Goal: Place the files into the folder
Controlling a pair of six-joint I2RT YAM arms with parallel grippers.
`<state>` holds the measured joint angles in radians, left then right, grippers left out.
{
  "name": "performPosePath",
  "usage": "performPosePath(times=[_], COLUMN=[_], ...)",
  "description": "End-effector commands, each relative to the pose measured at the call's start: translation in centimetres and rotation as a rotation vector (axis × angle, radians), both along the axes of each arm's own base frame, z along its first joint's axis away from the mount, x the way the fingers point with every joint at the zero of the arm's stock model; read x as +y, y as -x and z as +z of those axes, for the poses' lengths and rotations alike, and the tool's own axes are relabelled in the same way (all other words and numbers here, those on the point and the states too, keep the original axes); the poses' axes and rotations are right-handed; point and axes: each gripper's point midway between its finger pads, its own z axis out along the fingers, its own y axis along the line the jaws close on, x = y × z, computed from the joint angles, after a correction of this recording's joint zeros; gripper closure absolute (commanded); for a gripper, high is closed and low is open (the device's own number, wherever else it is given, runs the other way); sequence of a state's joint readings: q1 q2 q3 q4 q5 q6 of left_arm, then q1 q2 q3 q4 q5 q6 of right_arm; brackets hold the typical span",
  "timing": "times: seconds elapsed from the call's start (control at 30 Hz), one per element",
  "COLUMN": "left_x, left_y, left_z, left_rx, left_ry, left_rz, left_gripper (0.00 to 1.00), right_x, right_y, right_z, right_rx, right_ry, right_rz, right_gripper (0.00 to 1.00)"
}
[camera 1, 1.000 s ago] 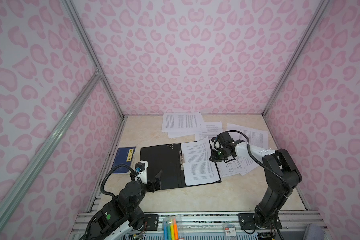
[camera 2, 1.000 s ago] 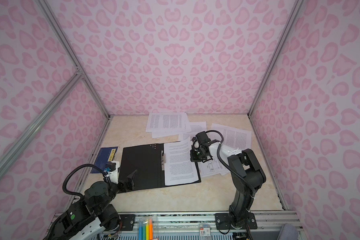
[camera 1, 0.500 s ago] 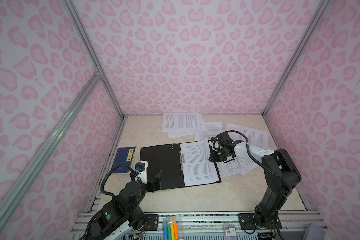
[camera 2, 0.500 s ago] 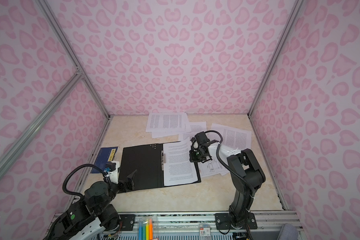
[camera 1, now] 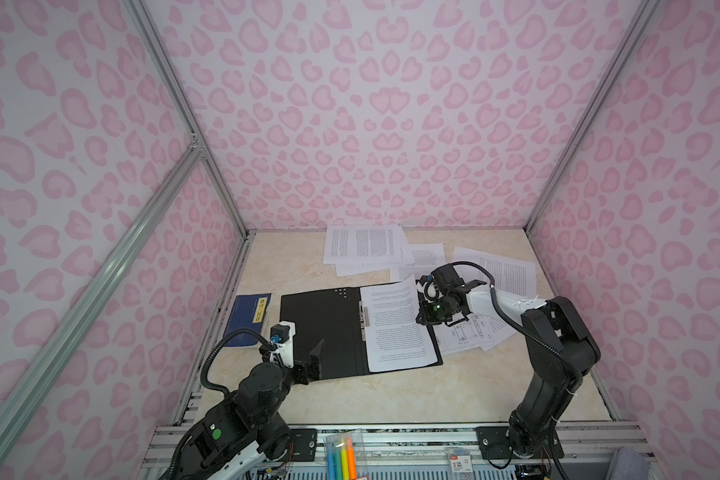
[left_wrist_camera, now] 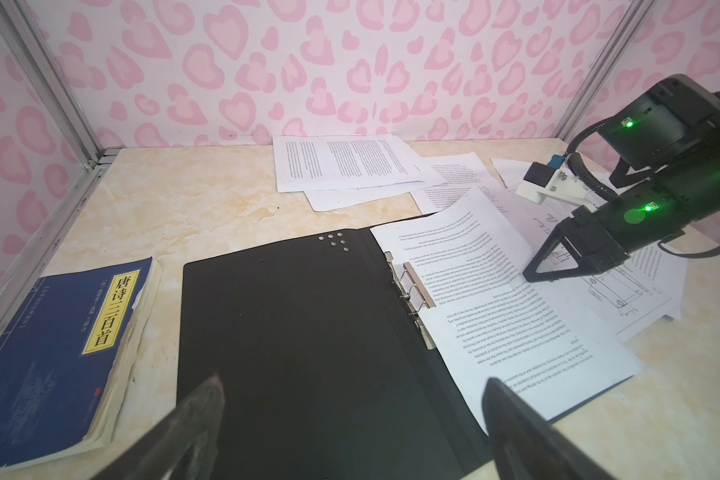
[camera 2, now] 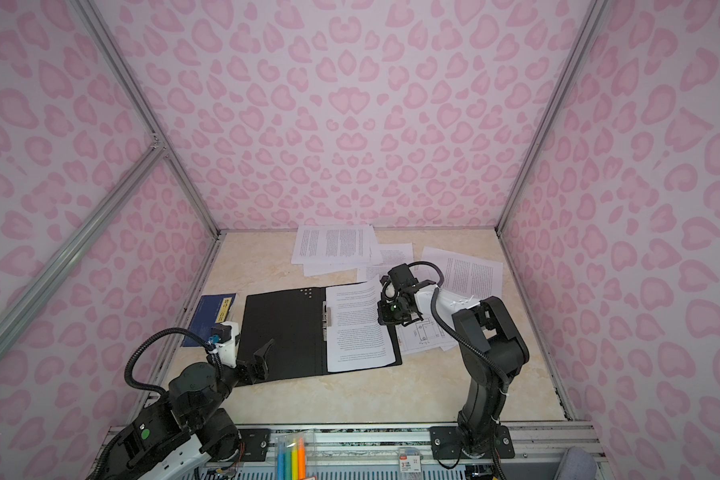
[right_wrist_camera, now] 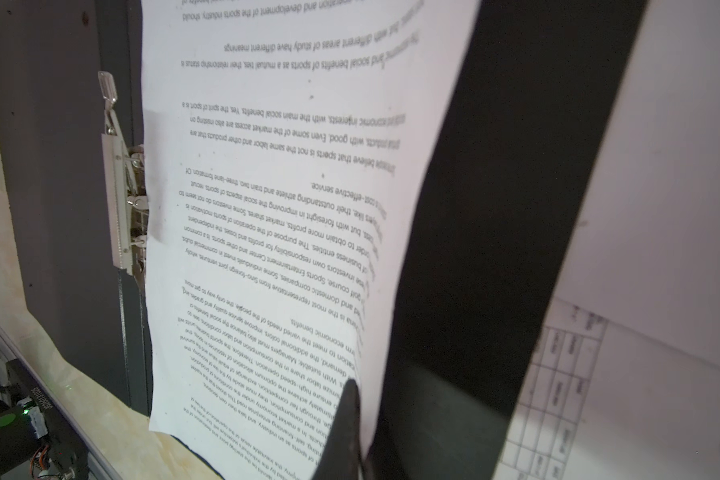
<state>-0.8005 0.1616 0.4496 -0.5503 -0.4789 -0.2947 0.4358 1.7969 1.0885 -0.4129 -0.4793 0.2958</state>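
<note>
The right claw (camera 1: 421,322), arm stretched low leftward, clenches the right edge of the printed sheet (camera 1: 395,328) on the open folder (camera 1: 321,328); the left claw (left_wrist_camera: 352,386) hovers released over its near-left corner.

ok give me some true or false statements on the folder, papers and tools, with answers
The folder lies open, black inside up. True.
The printed sheet lies on the folder's left half. False: the right half in both top views.
The left tool is open and empty. True.
The blue booklet lies inside the folder. False: it lies on the table beside it.
The right tool is at the printed sheet's outer edge. True.
Every paper is filed. False: loose sheets lie outside the folder.
</note>
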Motion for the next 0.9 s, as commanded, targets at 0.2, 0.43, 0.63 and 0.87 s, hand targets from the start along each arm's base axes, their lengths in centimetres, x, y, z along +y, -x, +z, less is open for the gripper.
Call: performPosePath(times=[0.2, 0.43, 0.63, 0.87], left_x=[0.0, 0.0, 0.0, -0.6], left_y=[-0.2, -0.1, -0.1, -0.1], left_z=[0.4, 0.4, 0.4, 0.3], left_rx=[-0.017, -0.018, -0.017, 0.004], left_ry=[0.014, 0.016, 0.019, 0.019], left_rz=[0.008, 0.008, 0.008, -0.018], left_gripper=[0.02, 0.02, 0.02, 0.02], right_x=[-0.2, -2.0, -9.5, -13.2], right_y=[0.2, -0.5, -3.4, -6.8], right_z=[-0.2, 0.1, 2.7, 5.8], right_rx=[0.000, -0.039, -0.166, -0.260], right_ry=[0.009, 0.077, 0.118, -0.006], right_rz=[-0.008, -0.074, -0.374, -0.543], right_gripper=[0.67, 0.46, 0.26, 0.27])
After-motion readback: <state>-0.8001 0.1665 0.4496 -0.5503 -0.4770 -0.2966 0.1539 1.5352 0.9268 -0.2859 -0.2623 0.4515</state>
